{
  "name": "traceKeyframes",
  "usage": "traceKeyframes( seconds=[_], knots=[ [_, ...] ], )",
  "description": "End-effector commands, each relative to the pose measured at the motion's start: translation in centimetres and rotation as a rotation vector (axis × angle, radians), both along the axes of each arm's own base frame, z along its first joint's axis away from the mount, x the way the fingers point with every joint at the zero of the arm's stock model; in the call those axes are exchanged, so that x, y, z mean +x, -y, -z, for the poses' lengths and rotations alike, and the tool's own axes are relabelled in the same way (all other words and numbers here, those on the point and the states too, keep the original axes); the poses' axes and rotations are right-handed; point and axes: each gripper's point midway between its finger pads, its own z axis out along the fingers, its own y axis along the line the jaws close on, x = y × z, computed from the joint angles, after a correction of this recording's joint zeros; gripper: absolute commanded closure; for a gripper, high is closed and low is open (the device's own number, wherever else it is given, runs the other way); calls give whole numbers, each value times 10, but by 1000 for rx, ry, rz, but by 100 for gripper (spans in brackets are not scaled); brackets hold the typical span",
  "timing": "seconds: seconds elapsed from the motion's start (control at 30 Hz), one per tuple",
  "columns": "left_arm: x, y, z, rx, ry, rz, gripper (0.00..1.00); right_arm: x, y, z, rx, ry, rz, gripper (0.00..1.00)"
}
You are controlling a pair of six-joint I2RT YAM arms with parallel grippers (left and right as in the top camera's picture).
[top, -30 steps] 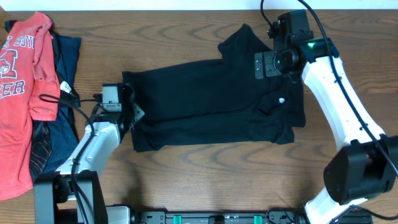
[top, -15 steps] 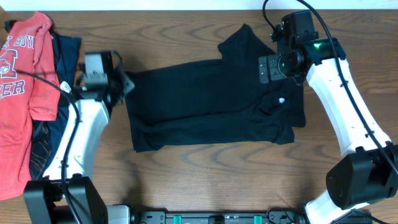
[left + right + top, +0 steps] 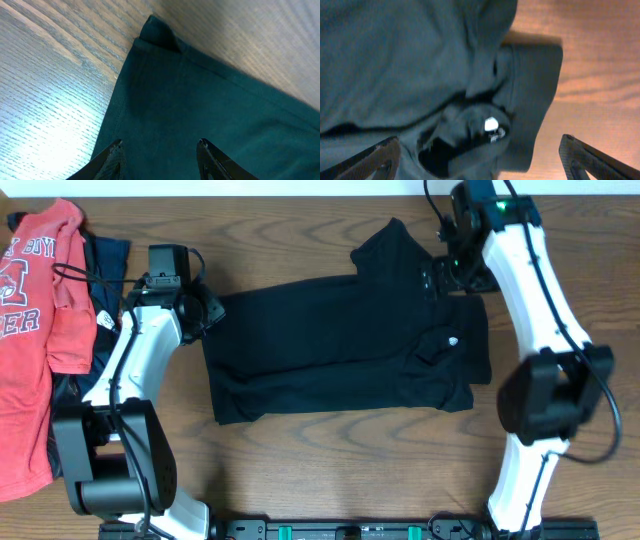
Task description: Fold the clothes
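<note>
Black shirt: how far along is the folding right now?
Done: the black shirt lies flat with one long side apparently folded in. In hand: nothing; the left fingers are open over its hem corner, the right fingers open over the collar. Left: the sleeve sticking out at the top, the remaining folds, then the orange-red T-shirt and navy garment heaped on the left.

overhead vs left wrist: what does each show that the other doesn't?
Only overhead: the orange-red T-shirt and navy garment at the left, and the right gripper at the upper right of the black shirt. Only left wrist: the left gripper with its fingers apart just above the shirt's corner, hem seam visible. Both: the black shirt lying on the wood table.
</note>
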Motion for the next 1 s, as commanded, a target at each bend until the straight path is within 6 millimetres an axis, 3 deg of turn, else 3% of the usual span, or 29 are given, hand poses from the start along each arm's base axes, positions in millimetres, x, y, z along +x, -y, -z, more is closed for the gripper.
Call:
traceKeyframes(
  seconds=[0.0, 0.1, 0.33, 0.47, 0.63, 0.7, 0.97],
  knots=[
    [13, 0, -8, 2, 26, 28, 51, 28, -2, -12, 6, 57, -23, 1],
    [21, 0, -10, 2, 29, 28, 50, 44, -6, -5, 35, 50, -55, 1],
    [32, 0, -20, 0, 51, 29, 48, 93, -7, 36, 20, 128, -148, 1],
    [32, 0, -18, 0, 46, 29, 48, 132, -6, 34, -46, 277, -153, 1],
    [31, 0, -10, -2, 26, 29, 48, 158, -19, 34, -45, 381, -191, 1],
    [30, 0, -7, -3, 16, 29, 47, 162, -24, 39, -41, 388, -202, 1],
    [29, 0, -3, -4, 5, 30, 47, 142, -45, 112, -7, 229, -251, 1]
  ],
)
